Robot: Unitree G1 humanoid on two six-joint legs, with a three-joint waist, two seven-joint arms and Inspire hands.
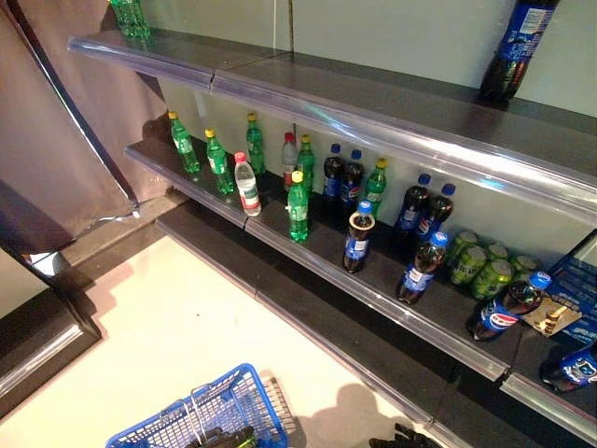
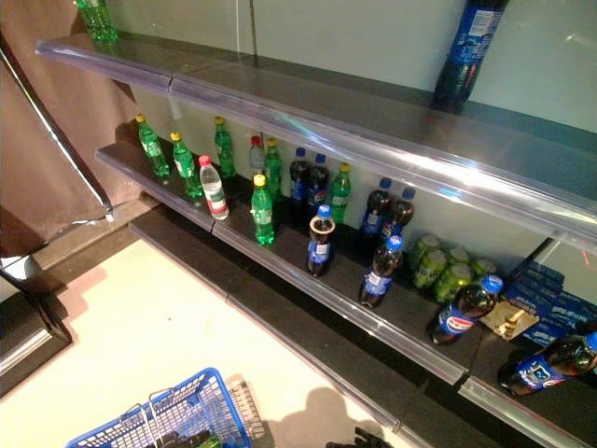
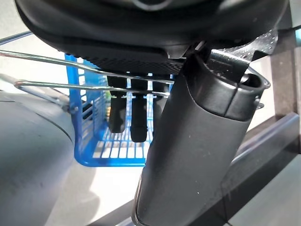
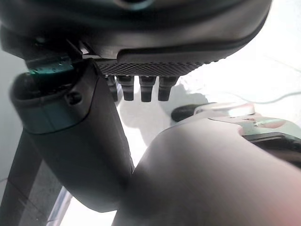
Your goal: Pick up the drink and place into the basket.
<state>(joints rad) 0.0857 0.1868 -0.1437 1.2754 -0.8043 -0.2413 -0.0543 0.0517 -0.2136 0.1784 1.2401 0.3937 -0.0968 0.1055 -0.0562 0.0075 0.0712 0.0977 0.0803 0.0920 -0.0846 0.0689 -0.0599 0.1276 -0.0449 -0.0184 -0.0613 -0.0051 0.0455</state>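
Many drinks stand on the middle shelf [image 1: 308,257]: green bottles [image 1: 298,207], a clear water bottle [image 1: 247,185], dark cola bottles with blue caps [image 1: 358,238] and green cans [image 1: 480,261]. The cola bottles at the right stand upright. The blue wire basket [image 1: 215,415] hangs low over the pale floor. My left hand [image 3: 138,117] is shut on its wire handle [image 3: 70,61]. Only the edge of my right hand [image 1: 401,437] shows at the bottom, well below the shelf. In its wrist view its fingers [image 4: 136,89] are straight and hold nothing.
An upper shelf [image 1: 373,112] overhangs the drinks, with a large cola bottle [image 1: 515,47] at the right and green bottles [image 1: 129,17] at the far left. Blue cartons [image 1: 576,289] sit at the right end. A brown curtain [image 1: 65,140] hangs on the left.
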